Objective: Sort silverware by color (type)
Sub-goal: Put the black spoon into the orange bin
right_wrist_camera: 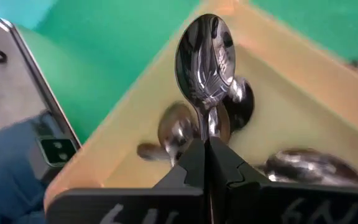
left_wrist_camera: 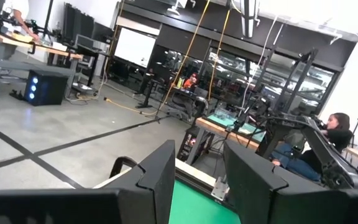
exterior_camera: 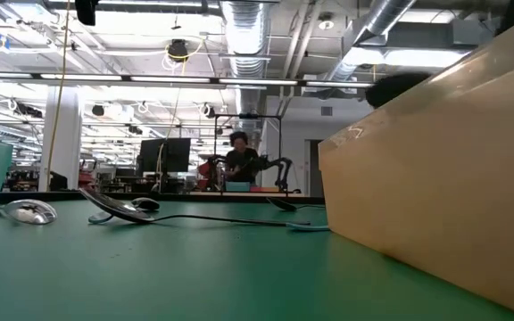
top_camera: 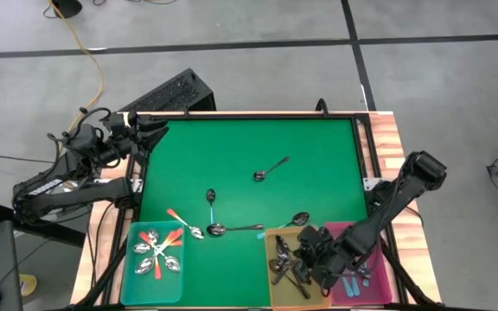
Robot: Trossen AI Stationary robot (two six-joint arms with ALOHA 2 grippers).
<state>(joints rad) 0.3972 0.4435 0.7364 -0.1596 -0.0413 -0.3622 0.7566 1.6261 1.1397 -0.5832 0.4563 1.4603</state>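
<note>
From above, the right gripper (top_camera: pixel 305 252) hangs over the yellow bin (top_camera: pixel 277 294) at the near edge of the green table (top_camera: pixel 249 147), between the near-left teal bin (top_camera: pixel 128 289) and the near-right pink bin (top_camera: pixel 386 289). The teal bin holds orange-handled spoons (top_camera: pixel 157 250), the yellow one a heap of plain metal spoons (top_camera: pixel 285 269), and the pink one shows blue handles beside the arm. Loose silverware lies out on the table: a plain spoon (top_camera: pixel 270 168) toward the middle, a blue-handled spoon (top_camera: pixel 211 204), an orange-handled spoon (top_camera: pixel 185 223) by the teal bin's far corner, and more metal spoons (top_camera: pixel 232 229) just beyond the yellow bin. The left gripper (top_camera: pixel 150 130) waits at the far left corner. At table height, the yellow bin's wall (exterior_camera: pixel 435 160) fills the right side, with loose spoons (exterior_camera: pixel 119 207) lying flat beyond it. From the left wrist, the left fingers (left_wrist_camera: pixel 160 180) stand parted with nothing between them, pointing out into the room. From the right wrist, the right fingers (right_wrist_camera: pixel 191 163) are pinched tight on the stem of a plain metal spoon (right_wrist_camera: pixel 205 53), its bowl up over the yellow bin and above the spoons already inside. The step in hand looks like the drop-off of a plain spoon; the next move calls for parting the fingers over the bin, then reaching for a loose spoon.
</note>
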